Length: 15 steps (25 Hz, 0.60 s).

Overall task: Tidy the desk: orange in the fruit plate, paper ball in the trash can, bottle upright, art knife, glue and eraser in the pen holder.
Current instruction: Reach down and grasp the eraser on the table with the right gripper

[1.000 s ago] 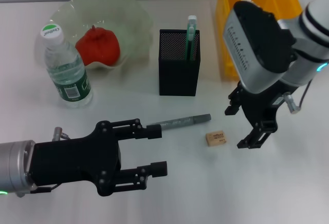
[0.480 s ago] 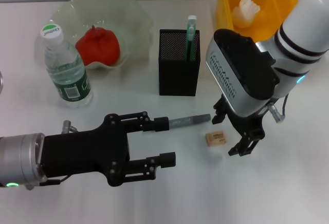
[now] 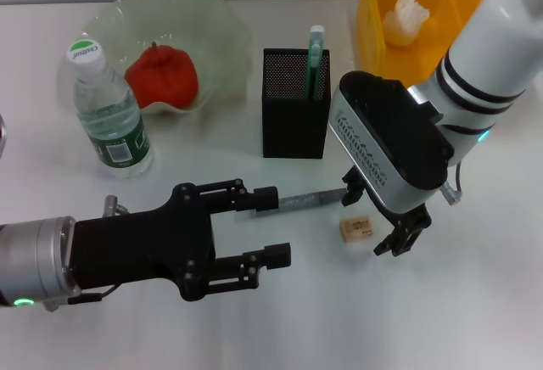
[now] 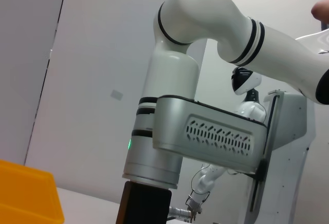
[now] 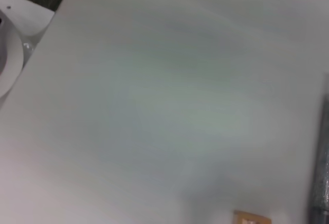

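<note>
Eraser (image 3: 356,228) lies flat on the desk (image 3: 475,302), in front of the pen holder (image 3: 294,115) and just off the tip of the art knife (image 3: 312,199), which lies on the desk between the two arms. Right gripper (image 3: 377,217) hangs over the eraser, fingers apart, nothing held; one finger shows on the outer side of the eraser, the other is partly hidden under the wrist housing. The right wrist view catches the eraser at the frame edge with the knife alongside.

Left gripper (image 3: 267,227) is well above the desk, fingers spread and empty, its upper finger overlapping the knife's near end in the head view.

Risks, as judged:
- Eraser is small and low. A descent slightly off centre could let a fingertip push it aside instead of bracketing it.
- The knife tip sits close. The inner finger may catch it and drag or roll the knife.
- Both arms work the same patch, so a collision is possible if both close in together.
- The holder already has the green glue (image 3: 316,60) standing in it, leaving less room for a drop.
</note>
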Motion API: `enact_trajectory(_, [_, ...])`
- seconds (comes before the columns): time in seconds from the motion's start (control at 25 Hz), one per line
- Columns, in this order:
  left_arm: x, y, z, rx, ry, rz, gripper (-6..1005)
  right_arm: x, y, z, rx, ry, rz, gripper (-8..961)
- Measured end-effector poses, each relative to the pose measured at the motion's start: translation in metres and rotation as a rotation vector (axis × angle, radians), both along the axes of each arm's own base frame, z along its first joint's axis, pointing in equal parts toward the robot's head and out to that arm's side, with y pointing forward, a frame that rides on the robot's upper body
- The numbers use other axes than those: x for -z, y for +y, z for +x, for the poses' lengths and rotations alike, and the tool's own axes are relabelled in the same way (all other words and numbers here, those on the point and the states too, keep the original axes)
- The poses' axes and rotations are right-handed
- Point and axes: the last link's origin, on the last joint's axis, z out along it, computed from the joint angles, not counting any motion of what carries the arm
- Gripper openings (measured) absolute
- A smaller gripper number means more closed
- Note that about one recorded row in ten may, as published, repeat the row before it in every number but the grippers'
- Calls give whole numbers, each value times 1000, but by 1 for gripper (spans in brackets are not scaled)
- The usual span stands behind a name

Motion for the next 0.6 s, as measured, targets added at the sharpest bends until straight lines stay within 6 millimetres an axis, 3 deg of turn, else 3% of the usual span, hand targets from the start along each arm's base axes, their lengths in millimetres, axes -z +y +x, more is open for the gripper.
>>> enact_trajectory(0.44, [1,2,0,-24,-13,17,663,5,1,3,-7,-25,-31,768])
enact_trajectory(0.6, [1,3,0,-25,-11,18,662,5,2,3,-8,-22,-28,663])
